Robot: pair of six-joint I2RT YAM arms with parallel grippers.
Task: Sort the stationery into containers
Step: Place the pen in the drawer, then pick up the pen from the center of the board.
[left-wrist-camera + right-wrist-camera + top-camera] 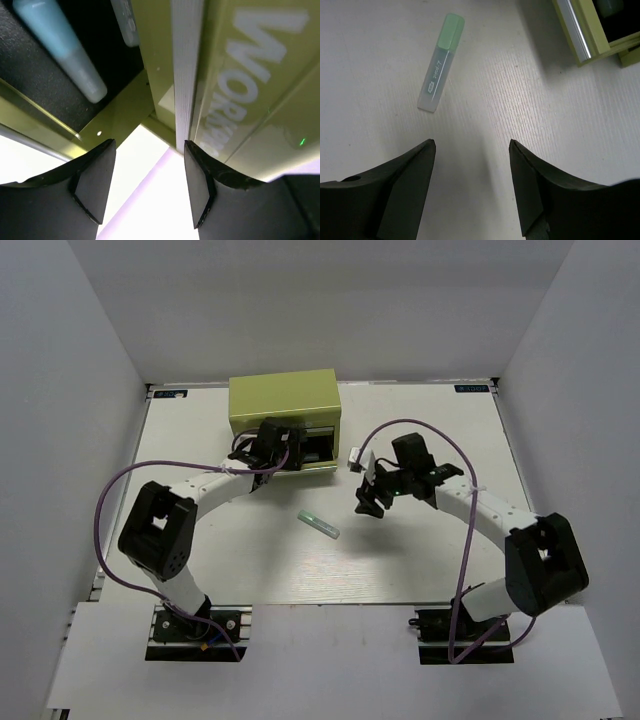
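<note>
The olive-green chest (285, 405) stands at the back of the table, with a drawer pulled out at its front. My left gripper (285, 450) is right against that front, open, with only bare table between its fingers (95, 185). In the left wrist view a light blue marker (60, 45) lies in the dark open drawer, the end of another pale marker (125, 20) beside it, and the pale lettering (250, 75) sits to the right. A green-capped marker (319, 524) (441, 62) lies on the table. My right gripper (371, 502) (472, 145) hovers open just right of it, holding nothing.
A corner of the chest's open drawer (582, 35) shows at the upper right of the right wrist view. A white part of my right gripper shows by the chest's front right corner. White walls enclose the table on three sides.
</note>
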